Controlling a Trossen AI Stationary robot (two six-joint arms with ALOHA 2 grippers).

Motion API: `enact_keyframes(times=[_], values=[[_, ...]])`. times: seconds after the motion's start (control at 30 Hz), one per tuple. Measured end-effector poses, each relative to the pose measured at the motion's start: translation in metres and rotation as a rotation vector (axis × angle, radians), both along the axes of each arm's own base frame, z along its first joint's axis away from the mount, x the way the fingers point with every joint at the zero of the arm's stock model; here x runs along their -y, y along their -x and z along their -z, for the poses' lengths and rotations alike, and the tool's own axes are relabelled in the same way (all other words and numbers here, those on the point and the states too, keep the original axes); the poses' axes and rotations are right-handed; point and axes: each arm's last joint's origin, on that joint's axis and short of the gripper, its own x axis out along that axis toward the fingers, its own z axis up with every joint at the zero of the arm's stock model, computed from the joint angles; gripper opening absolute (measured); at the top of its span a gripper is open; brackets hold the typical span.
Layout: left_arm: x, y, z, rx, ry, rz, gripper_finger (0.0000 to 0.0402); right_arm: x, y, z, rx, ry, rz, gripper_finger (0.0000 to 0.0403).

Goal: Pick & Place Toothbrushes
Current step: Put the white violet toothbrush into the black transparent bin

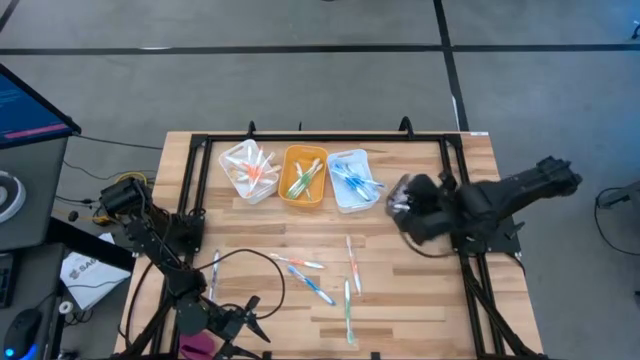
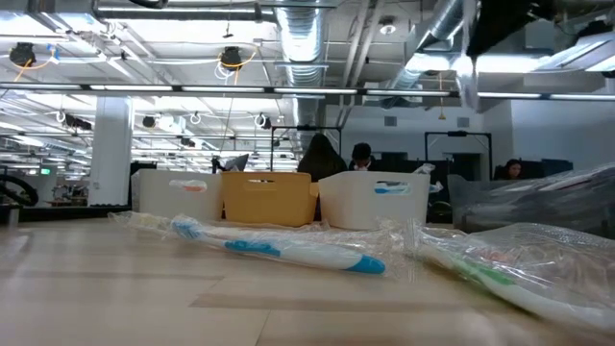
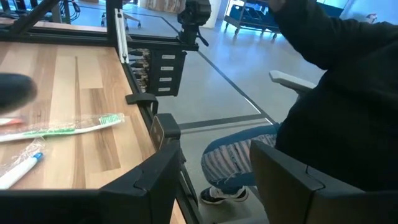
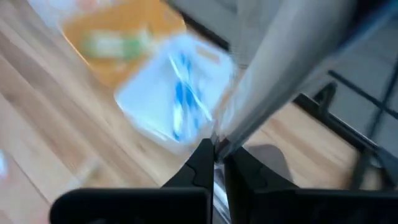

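The right gripper [image 4: 214, 158] is clamped on a wrapped toothbrush [image 4: 280, 81], hanging just beside the blue-brush bin [image 1: 352, 180], which lies toward the table's middle from it. More toothbrushes [image 1: 330, 283] lie loose on the table [image 1: 420, 300], nearer the left gripper [image 1: 245, 318], which waits spread and empty at the near edge

Right arm's fingers [image 4: 214, 163] pinched shut above the table, left arm's fingers [image 1: 245, 318] apart at the near edge.
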Motion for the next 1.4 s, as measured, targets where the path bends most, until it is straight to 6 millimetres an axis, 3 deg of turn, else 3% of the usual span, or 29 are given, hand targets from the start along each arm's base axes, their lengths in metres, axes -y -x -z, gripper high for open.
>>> enact_keyframes(times=[0.1, 0.23, 0.4, 0.57, 0.97, 1.17, 1.4], values=[[0.000, 0.000, 0.000, -0.003, 0.004, -0.001, 0.0186, -0.008, 0.017, 0.011, 0.162, 0.054, 0.018, 0.0007], [0.000, 0.000, 0.000, -0.004, 0.006, -0.002, 0.0186, -0.011, 0.035, 0.044, 0.277, 0.100, 0.094, 0.0009], [0.000, 0.000, 0.000, -0.003, 0.006, -0.002, 0.0186, -0.009, 0.051, 0.092, 0.347, 0.088, 0.201, 0.0007], [0.000, 0.000, 0.000, 0.005, -0.008, 0.002, 0.0186, -0.009, 0.058, 0.118, 0.390, 0.088, 0.268, 0.0008], [0.000, 0.000, 0.000, 0.010, -0.016, 0.000, 0.0186, -0.004, 0.044, 0.137, 0.448, 0.048, 0.426, 0.0016], [0.000, 0.000, 0.000, 0.011, -0.016, -0.001, 0.0186, 0.000, 0.035, 0.144, 0.433, 0.008, 0.502, 0.0041], [0.000, 0.000, 0.000, 0.011, -0.019, 0.000, 0.0186, 0.000, 0.029, 0.145, 0.390, 0.017, 0.442, 0.0053]])
